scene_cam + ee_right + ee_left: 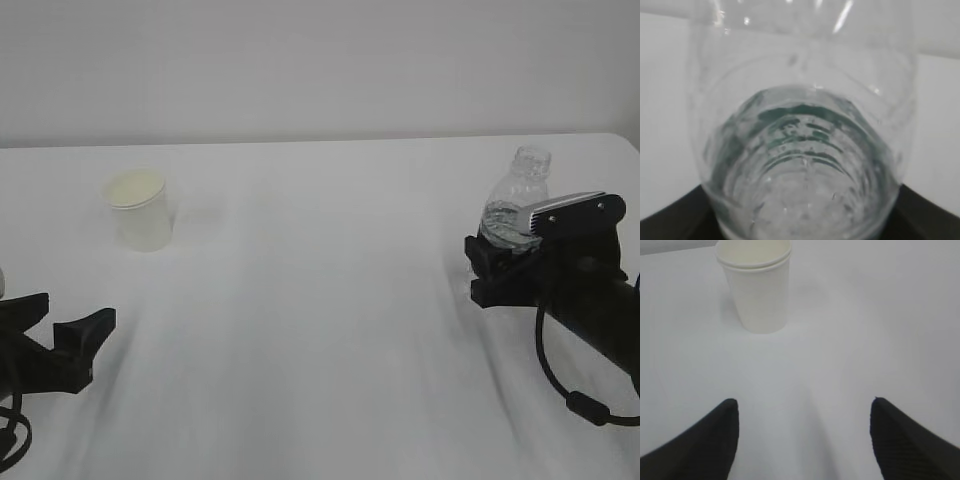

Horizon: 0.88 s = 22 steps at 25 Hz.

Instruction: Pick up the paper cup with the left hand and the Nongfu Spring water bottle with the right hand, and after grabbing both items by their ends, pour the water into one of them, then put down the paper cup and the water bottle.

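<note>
On the right of the white surface (pixel 320 300) the right hand (pixel 500 262) closes around the thin, crushable water bottle (pixel 520 195) low on its body, while far left the light paper cup (pixel 140 210) stands upright beyond the left hand (pixel 60 330), jaws apart, and likely wants a gentle mid-wall grip.

I see a white paper cup (pixel 141 211) on my white tabletop (pixel 320 330); right of it, a clear ribbed Nongfu Spring water bottle (pixel 518 200), green-tinted.
</note>
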Tool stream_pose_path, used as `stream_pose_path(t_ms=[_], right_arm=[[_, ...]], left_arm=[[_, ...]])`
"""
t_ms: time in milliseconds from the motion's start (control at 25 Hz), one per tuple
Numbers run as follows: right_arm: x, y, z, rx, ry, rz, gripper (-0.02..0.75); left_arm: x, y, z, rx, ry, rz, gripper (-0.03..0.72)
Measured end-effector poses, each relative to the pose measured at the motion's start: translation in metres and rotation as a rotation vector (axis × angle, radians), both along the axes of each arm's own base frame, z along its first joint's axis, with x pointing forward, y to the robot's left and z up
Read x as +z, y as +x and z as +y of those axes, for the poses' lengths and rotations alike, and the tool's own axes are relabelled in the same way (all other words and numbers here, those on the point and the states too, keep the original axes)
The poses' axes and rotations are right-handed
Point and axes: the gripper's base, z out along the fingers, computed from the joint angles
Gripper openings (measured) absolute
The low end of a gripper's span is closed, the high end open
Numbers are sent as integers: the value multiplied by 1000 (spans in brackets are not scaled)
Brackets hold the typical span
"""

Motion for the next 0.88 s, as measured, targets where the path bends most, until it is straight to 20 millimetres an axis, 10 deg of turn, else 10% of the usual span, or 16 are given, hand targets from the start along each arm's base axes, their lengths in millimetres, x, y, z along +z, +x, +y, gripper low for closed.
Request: stream_pose_path(t_ms=[880], right_arm=[[2,-2,5,68,-22,20,491]], left_arm=[[-18,43,-12,19,-4,-9,589]])
